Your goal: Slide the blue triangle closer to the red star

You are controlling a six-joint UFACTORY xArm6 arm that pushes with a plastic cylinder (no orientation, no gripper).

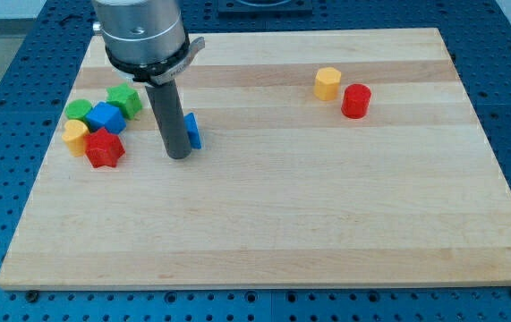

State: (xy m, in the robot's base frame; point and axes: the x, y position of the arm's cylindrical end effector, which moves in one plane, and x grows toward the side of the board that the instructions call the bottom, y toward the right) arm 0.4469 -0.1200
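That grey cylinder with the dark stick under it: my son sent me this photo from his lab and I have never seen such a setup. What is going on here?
It is the end of a robot arm. It has no hand, only a rod whose lower end, my tip, slides over the wooden board to push blocks; nothing is held. One camera looks down at the board. The blue triangle sits just right of the rod, partly hidden. At the view's left cluster a red star, blue cube, two green blocks and a yellow block. Top right stand a yellow block and a red cylinder.
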